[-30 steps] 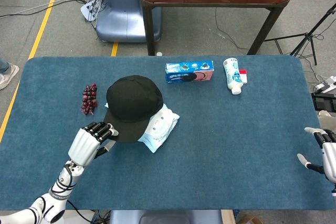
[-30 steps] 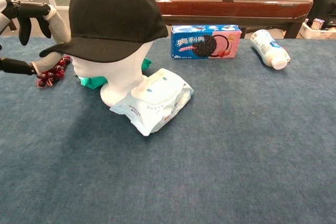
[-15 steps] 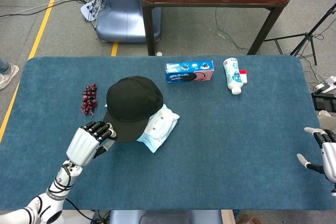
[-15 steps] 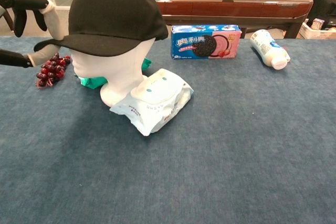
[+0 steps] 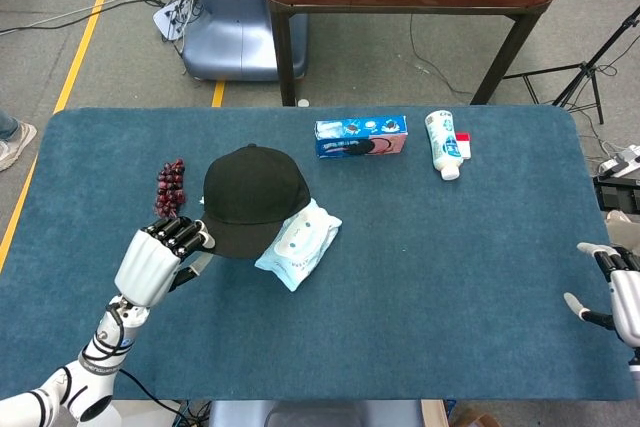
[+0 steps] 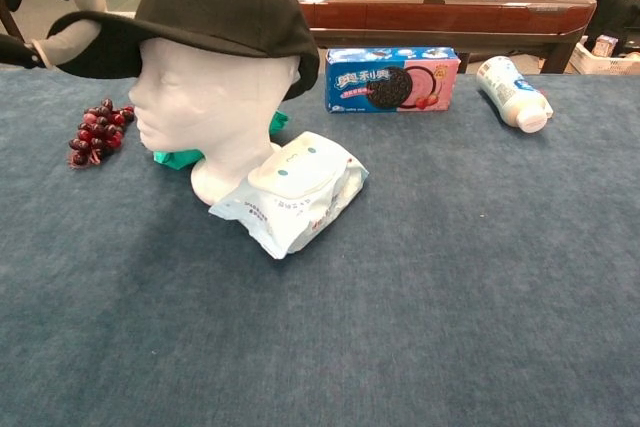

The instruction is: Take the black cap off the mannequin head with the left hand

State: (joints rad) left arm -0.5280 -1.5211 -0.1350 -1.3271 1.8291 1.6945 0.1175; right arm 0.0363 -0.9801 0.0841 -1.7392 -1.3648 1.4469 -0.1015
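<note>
The black cap sits tilted back on the white mannequin head, its brim raised so the face shows in the chest view. My left hand pinches the brim's front edge at the cap's left side. The mannequin head stands on the blue table, hidden under the cap in the head view. My right hand hangs at the table's right edge, fingers apart, holding nothing.
A white wipes pack leans against the mannequin's base. Dark red grapes lie to the left, a green object behind the base. A cookie box and a white bottle sit at the back.
My left hand has risen with the brim; the cap's front has lifted off the mannequin's forehead, uncovering the face. The right hand has stayed put.
</note>
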